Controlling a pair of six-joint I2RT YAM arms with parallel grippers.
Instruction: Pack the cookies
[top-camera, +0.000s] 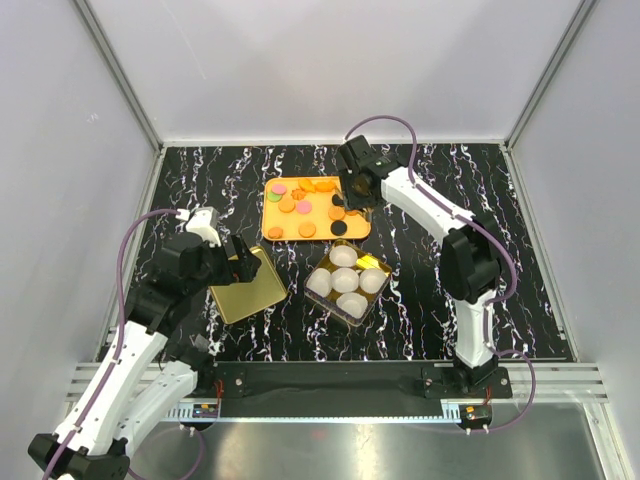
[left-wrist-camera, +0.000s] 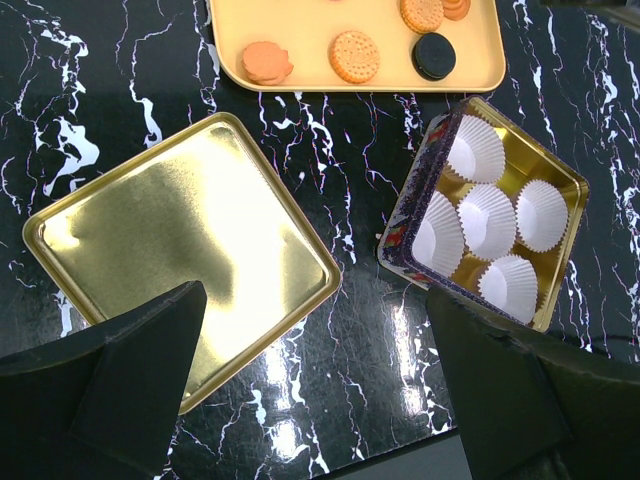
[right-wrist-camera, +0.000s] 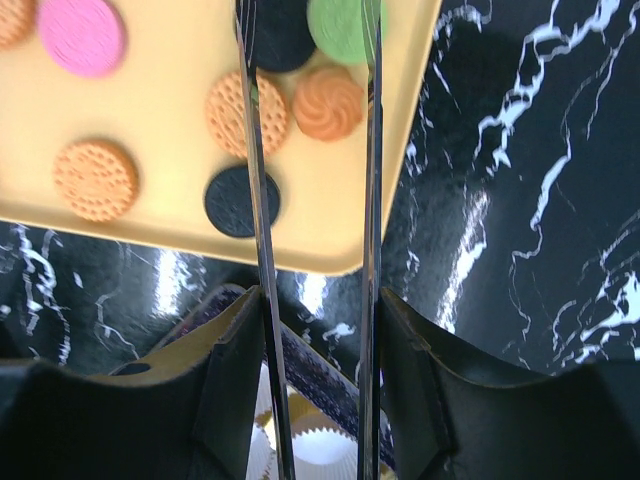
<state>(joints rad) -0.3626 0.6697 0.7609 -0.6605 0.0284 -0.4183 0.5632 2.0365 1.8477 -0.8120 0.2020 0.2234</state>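
Observation:
The cookies (top-camera: 300, 205) lie spread on an orange tray (top-camera: 320, 218) at the back middle; most are orange, a few pink, green or black. My right gripper (top-camera: 352, 195) hangs over the tray's right end, shut on metal tongs (right-wrist-camera: 258, 200). The two tong blades reach out over the tray, and an orange swirl cookie (right-wrist-camera: 328, 102) lies between them. A black cookie (right-wrist-camera: 232, 200) sits just left of the blades. My left gripper (left-wrist-camera: 315, 310) is open and holds nothing. It hovers above a gold lid (left-wrist-camera: 180, 270), to the left of a tin (left-wrist-camera: 570, 190).
The tin (top-camera: 385, 270) holds several white paper cups (top-camera: 345, 278) and sits just in front of the tray. The gold lid (top-camera: 250, 290) lies flat to its left. Walls with metal frame posts enclose the black marbled table (top-camera: 480, 250).

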